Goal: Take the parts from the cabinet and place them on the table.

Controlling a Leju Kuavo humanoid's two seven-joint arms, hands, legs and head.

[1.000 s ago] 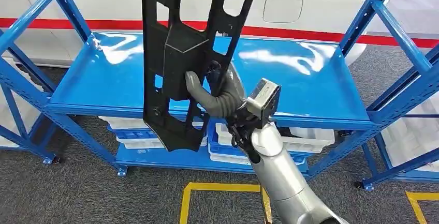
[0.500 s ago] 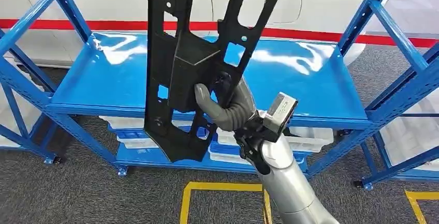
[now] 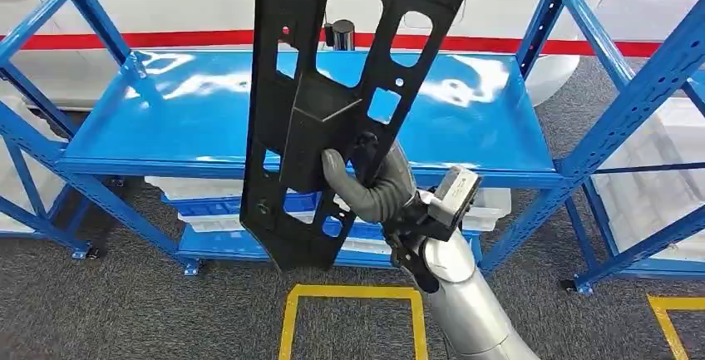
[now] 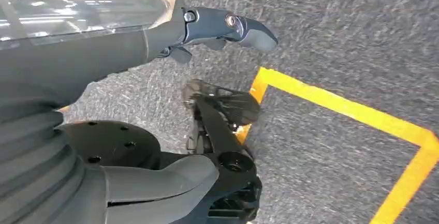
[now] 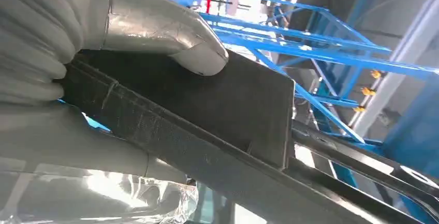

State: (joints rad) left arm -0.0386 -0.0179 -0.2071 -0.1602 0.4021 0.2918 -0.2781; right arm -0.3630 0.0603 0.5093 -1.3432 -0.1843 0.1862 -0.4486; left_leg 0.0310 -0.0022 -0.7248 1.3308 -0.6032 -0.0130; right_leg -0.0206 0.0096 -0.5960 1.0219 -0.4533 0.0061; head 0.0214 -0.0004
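A long black plastic panel (image 3: 332, 102) with several cut-out holes stands nearly upright in front of the blue rack's upper shelf (image 3: 166, 127), its top cut off by the picture's upper edge. My right hand (image 3: 370, 185) grips it low down at a raised middle block, thumb on the near face. In the right wrist view the thumb (image 5: 165, 32) presses on the panel (image 5: 228, 105). My left hand (image 4: 171, 131) hangs over the grey carpet, fingers apart, holding nothing.
The upper shelf is bare and glossy. White bins (image 3: 490, 202) sit on the lower shelf. A second blue rack (image 3: 632, 86) stands at the right. Yellow floor tape (image 3: 349, 293) marks a box on the carpet. A white car body with a red stripe (image 3: 125, 40) is behind.
My right hand has drawn the panel nearer to the camera and a little to the right. The whole scene has shifted slightly, so the camera has moved too.
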